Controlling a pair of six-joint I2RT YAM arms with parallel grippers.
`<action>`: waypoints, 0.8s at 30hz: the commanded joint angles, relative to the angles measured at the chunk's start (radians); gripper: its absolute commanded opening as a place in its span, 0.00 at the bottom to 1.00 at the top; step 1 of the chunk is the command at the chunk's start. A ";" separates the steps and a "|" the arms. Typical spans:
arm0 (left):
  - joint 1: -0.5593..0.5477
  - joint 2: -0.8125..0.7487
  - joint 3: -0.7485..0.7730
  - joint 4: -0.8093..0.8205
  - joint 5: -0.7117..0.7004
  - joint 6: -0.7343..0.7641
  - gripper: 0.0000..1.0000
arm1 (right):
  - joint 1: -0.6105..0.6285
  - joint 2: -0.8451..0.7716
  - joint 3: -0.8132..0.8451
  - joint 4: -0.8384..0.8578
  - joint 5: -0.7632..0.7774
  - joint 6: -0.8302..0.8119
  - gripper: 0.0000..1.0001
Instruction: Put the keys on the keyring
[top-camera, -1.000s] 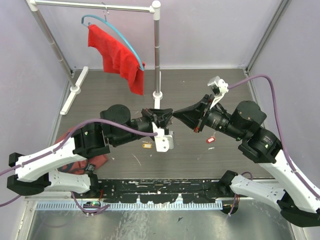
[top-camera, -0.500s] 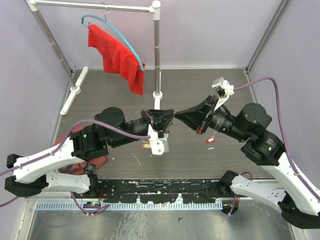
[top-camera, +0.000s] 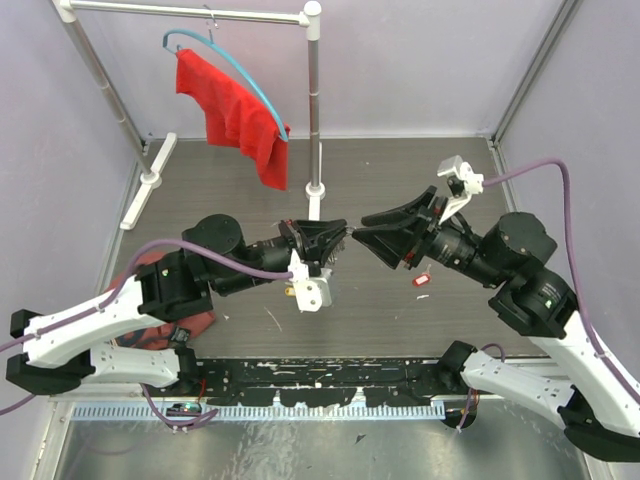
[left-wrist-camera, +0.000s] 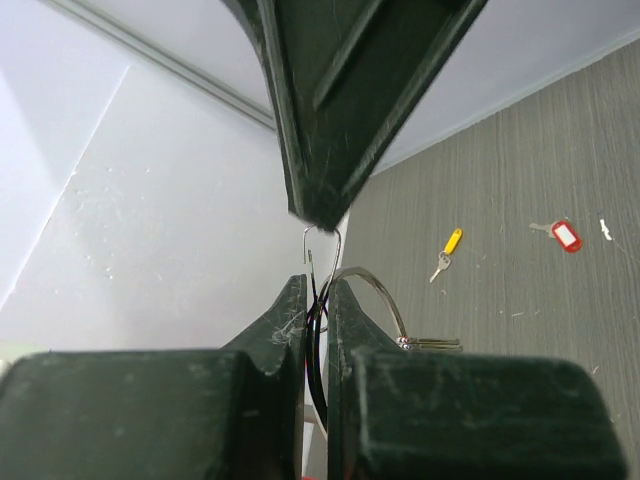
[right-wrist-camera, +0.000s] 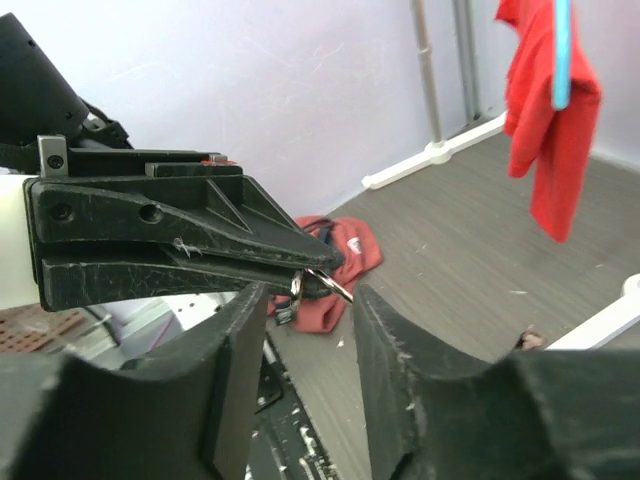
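My left gripper (top-camera: 338, 240) (left-wrist-camera: 317, 285) is shut on the keyring (left-wrist-camera: 386, 291), a thin silver wire loop held above the table. No key or tag hangs on the loop. Tip to tip with it, my right gripper (top-camera: 362, 229) (right-wrist-camera: 310, 300) stands open, its jaws on either side of the keyring (right-wrist-camera: 322, 282) without pinching it. A red-tagged key (top-camera: 421, 280) (left-wrist-camera: 565, 236) lies loose on the table under the right arm. A yellow-tagged key (left-wrist-camera: 447, 251) lies on the table nearer the left arm.
A clothes rack (top-camera: 313, 100) stands at the back with a red shirt (top-camera: 235, 115) on a blue hanger. A red pouch (right-wrist-camera: 340, 250) lies at the left near the left arm's base. A black perforated strip (top-camera: 320, 380) runs along the near edge.
The right gripper was shut at the keyring and now stands open. The right arm has drawn back slightly to the right. The left gripper still holds the ring.
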 joint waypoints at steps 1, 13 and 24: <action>-0.001 -0.023 0.011 -0.014 -0.027 0.023 0.00 | 0.000 -0.057 0.016 0.050 0.102 -0.050 0.48; -0.001 0.047 0.124 -0.177 -0.172 0.038 0.00 | 0.001 -0.073 0.033 -0.078 0.441 -0.071 0.50; -0.001 0.143 0.225 -0.301 -0.313 0.032 0.00 | 0.000 0.055 0.122 -0.267 0.616 -0.004 0.50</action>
